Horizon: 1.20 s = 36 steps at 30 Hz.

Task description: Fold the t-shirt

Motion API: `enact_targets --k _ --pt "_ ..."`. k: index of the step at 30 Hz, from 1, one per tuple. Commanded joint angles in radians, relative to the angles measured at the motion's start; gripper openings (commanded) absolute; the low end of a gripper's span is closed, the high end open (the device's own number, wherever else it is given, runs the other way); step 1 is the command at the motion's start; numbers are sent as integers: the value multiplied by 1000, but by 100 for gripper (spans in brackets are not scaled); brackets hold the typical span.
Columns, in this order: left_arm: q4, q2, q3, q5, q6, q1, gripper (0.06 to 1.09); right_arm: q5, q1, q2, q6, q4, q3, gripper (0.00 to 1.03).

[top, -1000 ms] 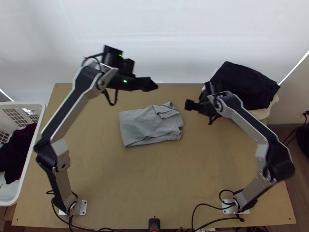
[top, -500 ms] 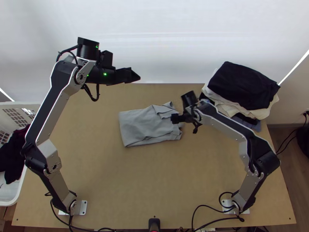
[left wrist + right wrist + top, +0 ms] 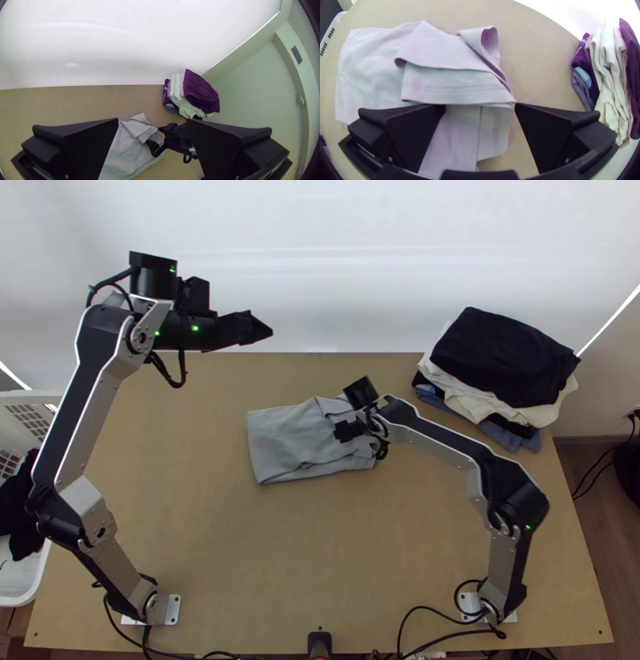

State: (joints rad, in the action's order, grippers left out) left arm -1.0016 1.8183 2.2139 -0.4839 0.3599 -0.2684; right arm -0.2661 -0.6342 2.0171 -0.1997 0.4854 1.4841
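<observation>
The grey t-shirt [image 3: 288, 436] lay folded but rumpled in the middle of the wooden table [image 3: 240, 548]. My right pincer [image 3: 347, 431] was wide open over its right end; my left pincer [image 3: 267, 330], open too, faced the far white wall [image 3: 320, 260] (so big!). A clothes pile [image 3: 504, 356] sat far right.

Folded garments [image 3: 506, 356] lie stacked; a basket [image 3: 16, 598] holds what seems dark clothing [image 3: 22, 520].

High over its near edge, the top view looks steeply down on the surface [image 3: 320, 548]. The left wrist view looks across it; the right wrist view faces the t-shirt [image 3: 373, 73] closely. Both share the clothes stack [image 3: 200, 91], right of centre.
</observation>
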Motion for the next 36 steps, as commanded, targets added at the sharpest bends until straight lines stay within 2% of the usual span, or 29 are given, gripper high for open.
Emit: enact_targets --k 1,10,21,25,29,31,32,36 --pt "-11 -36 -19 7 10 14 105 -28 -10 61 13 -24 74 99" --pt "-15 -42 -20 7 -9 20 105 -47 14 118 -20 -24 231 99" --pt "-15 -33 -19 7 -21 24 105 -74 48 173 -32 -22 314 99" --pt "-15 -31 -20 7 -22 26 105 -137 80 235 -66 -19 381 99" --pt "-15 -31 -20 7 -27 35 105 -136 110 236 -126 27 429 99" --pt "-15 -31 -17 5 -30 37 105 -97 120 216 -193 119 464 99" --pt "-15 -31 -17 5 -30 38 105 -41 131 204 -230 173 478 99" --pt "-15 -31 -17 7 -32 38 105 337 206 167 -382 360 512 99"
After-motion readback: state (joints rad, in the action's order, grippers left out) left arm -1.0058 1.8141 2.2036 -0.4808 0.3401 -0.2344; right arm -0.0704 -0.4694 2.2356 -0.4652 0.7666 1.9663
